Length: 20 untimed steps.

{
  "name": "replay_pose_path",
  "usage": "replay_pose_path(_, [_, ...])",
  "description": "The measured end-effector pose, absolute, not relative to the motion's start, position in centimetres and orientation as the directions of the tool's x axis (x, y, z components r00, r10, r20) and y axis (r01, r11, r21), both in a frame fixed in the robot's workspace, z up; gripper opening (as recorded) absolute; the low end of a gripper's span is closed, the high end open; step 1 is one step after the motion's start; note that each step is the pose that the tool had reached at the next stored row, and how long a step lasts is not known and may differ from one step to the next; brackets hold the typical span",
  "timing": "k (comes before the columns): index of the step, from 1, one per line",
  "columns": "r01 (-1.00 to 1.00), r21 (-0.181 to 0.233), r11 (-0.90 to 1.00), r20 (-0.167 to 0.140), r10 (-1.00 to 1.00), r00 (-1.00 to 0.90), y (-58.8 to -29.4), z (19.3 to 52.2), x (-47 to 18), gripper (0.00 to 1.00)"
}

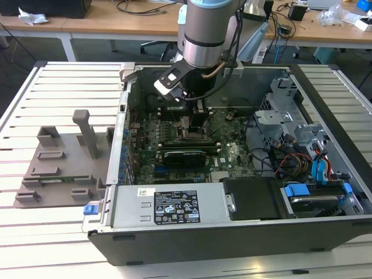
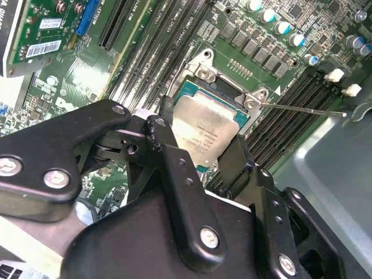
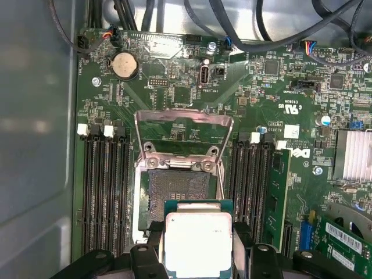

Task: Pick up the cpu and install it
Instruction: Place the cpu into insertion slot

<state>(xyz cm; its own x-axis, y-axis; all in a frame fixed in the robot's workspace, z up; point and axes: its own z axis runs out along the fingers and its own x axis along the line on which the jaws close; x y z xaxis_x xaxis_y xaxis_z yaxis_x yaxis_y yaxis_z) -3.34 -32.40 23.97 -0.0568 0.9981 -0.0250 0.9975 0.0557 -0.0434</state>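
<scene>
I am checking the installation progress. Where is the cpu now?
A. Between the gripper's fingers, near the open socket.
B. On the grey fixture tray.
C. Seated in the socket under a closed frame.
A: in the first wrist view the gripper clamps the cpu, while the socket beyond it is bare and its frame stands lifted.

Open black computer case (image 1: 232, 241) laid on a white slatted table (image 1: 58, 87), grey fixture tray (image 1: 64, 154) set beside it at the exterior view's left, silver power supply (image 1: 168, 204) housed inside, 1 coin battery (image 3: 124, 65) mounted on the green motherboard (image 3: 261, 93).
</scene>
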Motion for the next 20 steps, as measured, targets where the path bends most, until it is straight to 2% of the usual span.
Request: replay_pose_path(20, [0.998, -0.043, 0.056, -0.025, 0.998, -0.057, -32.4, 22.7, -3.3, 0.55])
